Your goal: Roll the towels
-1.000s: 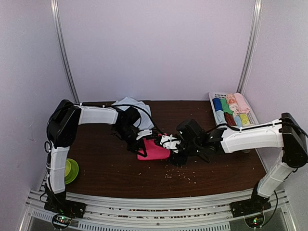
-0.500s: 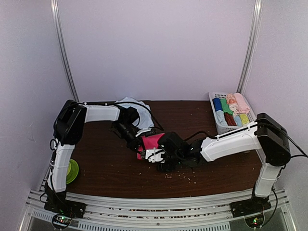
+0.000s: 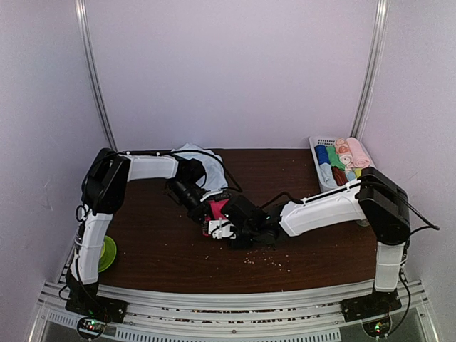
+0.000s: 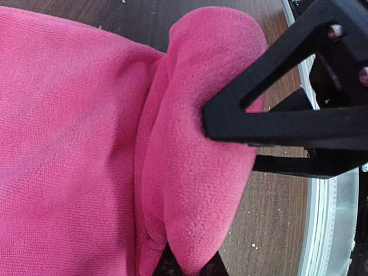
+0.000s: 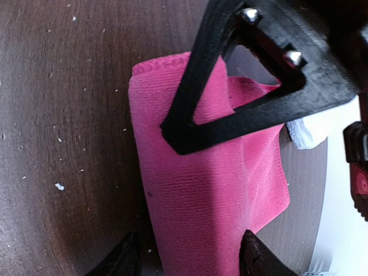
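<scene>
Basket [image 3: 320, 140] holding coloured rolls [image 3: 335, 158], pink towel [image 3: 218, 207] apart

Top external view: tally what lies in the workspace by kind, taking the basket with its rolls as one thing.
Loose soft cloth towels: 2 (bright magenta-pink towel, pale light blue towel)
White plastic basket of coloured rolls: 1
Round green dish by the left arm: 1
Total: 4
</scene>
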Motion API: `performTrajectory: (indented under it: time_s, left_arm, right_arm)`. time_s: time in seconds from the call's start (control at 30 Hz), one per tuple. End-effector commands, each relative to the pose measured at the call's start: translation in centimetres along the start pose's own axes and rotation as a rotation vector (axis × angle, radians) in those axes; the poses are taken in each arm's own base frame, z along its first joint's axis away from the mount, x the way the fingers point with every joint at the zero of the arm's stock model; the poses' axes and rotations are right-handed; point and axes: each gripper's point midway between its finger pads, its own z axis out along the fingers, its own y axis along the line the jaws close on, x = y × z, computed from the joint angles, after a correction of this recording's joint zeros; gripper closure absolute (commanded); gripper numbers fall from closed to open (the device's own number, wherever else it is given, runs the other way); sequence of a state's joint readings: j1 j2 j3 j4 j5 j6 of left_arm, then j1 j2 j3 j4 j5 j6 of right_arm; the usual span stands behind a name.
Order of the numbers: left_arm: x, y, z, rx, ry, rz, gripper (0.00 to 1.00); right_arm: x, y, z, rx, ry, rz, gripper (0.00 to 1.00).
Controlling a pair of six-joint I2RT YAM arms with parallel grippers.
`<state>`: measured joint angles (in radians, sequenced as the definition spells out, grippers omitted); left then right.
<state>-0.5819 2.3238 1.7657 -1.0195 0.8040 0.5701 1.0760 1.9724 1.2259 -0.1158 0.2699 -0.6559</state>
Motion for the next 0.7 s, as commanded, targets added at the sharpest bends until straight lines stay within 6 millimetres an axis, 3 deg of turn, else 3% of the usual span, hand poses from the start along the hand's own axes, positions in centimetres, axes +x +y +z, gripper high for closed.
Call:
performTrajectory:
  time_s: [0.0, 0.13, 0.37, 0.47, 0.6, 0.67]
  left_arm:
    - [2.4, 1.3, 0.5, -0.005, 0.067, -0.062, 1.00]
    - [2.4, 1.3, 0.3, -0.010, 0.067, -0.055, 0.98]
    - [2.7, 0.8, 0.0, -0.013, 0.071, -0.027, 0.89]
    - [2.2, 0.6, -0.9, -0.036, 0.053, -0.001, 0.78]
    - [1.0, 0.2, -3.0, -0.094, 0.002, 0.031, 0.50]
    - [0.4, -0.1, -4.2, -0.132, -0.023, 0.056, 0.40]
  right_arm:
    - [1.0, 0.6, 0.5, -0.021, 0.069, -0.005, 0.49]
    - [1.4, 0.9, 1.0, -0.047, 0.100, 0.009, 0.71]
    - [2.2, 1.3, 1.8, -0.086, 0.146, 0.037, 0.82]
    - [2.5, 1.5, 1.9, -0.130, 0.157, 0.055, 0.84]
    - [2.8, 1.6, 1.7, -0.194, 0.160, 0.089, 0.83]
    - [2.9, 1.5, 1.5, -0.225, 0.159, 0.107, 0.83]
